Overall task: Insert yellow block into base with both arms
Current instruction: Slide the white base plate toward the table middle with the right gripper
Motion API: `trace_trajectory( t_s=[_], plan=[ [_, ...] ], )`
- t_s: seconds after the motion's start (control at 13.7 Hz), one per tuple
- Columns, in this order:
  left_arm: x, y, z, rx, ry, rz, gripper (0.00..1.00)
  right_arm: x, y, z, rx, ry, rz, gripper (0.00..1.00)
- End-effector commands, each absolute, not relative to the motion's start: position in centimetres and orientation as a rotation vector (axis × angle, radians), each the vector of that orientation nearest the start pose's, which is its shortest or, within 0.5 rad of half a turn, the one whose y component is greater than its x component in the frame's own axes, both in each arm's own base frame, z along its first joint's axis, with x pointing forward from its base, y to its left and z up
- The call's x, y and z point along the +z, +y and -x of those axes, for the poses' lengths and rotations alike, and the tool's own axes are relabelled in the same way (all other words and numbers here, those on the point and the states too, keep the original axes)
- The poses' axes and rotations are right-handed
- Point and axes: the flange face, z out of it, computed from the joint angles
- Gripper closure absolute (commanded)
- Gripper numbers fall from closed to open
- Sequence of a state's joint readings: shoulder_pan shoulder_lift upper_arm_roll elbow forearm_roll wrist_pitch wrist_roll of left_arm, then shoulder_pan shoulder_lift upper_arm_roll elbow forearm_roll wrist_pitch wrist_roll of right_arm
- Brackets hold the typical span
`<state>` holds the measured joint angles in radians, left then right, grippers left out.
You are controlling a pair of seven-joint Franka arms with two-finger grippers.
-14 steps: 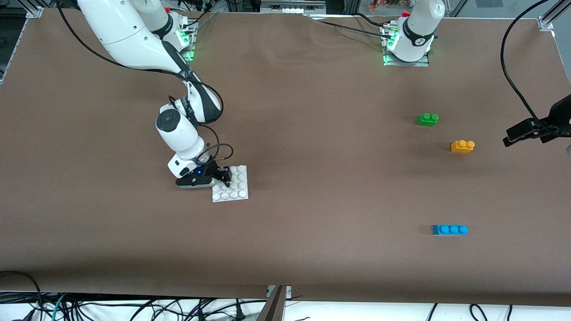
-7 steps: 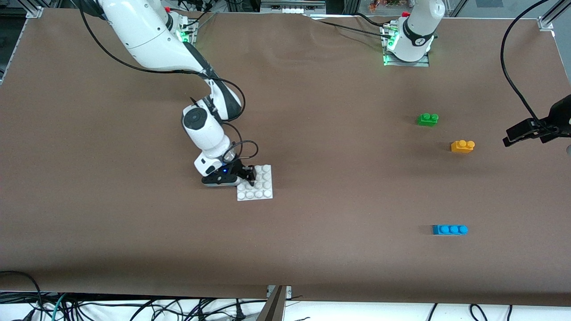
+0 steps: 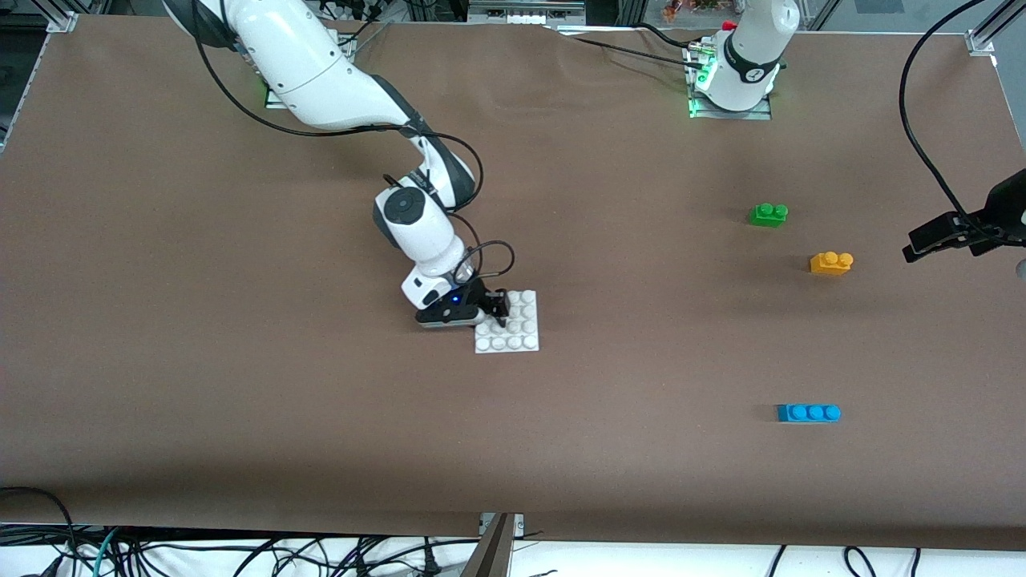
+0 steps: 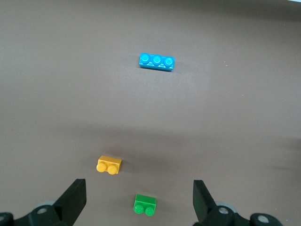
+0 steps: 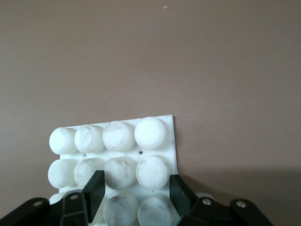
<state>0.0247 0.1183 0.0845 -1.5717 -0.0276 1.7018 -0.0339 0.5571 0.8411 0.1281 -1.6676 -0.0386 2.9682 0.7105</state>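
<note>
**Colleague:** What's the right arm doing on your screen?

**Me:** I see the right arm's black two-finger gripper (image 3: 498, 311) down at the flat white square base plate with its grid of round studs (image 3: 517, 332), near the middle of the brown table (image 3: 240, 385). In my right wrist view the fingers (image 5: 95, 188) are closed on the base plate (image 5: 117, 160) at its edge, one on either side of two columns of studs.

**Colleague:** And the block?

**Me:** The small orange-yellow two-stud brick (image 3: 831, 263) sits on the table toward the left arm's end, well apart from the base plate. A green two-stud brick (image 3: 768, 214) lies near it, farther from the front camera, and a longer blue three-stud brick (image 3: 808, 413) lies nearer to that camera.

**Colleague:** Left arm?

**Me:** It waits. The left arm's black gripper (image 3: 934, 238) hangs in the air over the table's edge at its own end, touching nothing. My left wrist view shows its fingers (image 4: 75, 197) spread wide, with the orange-yellow brick (image 4: 109, 165), the green brick (image 4: 145, 205) and the blue brick (image 4: 156, 61) all on the table below.
</note>
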Motion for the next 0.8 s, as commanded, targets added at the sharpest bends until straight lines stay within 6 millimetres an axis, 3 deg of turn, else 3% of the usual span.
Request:
trace_trajectory(
  t_s=[0.0, 0.44, 0.73],
  plan=[
    [57.2, 5.9, -59.5, -0.013, -0.227, 3.131, 0.00, 13.4, 47.8, -54.4, -0.409, 0.099, 2.744, 0.36],
    [57.2, 5.6, -59.5, -0.013, -0.219, 3.132, 0.00, 13.4, 53.5, -52.4, -0.424, 0.107, 2.692, 0.36],
    [57.2, 5.6, -59.5, -0.013, -0.221, 3.138, 0.00, 13.5, 55.0, -51.4, -0.414, 0.115, 2.678, 0.36]
  ],
)
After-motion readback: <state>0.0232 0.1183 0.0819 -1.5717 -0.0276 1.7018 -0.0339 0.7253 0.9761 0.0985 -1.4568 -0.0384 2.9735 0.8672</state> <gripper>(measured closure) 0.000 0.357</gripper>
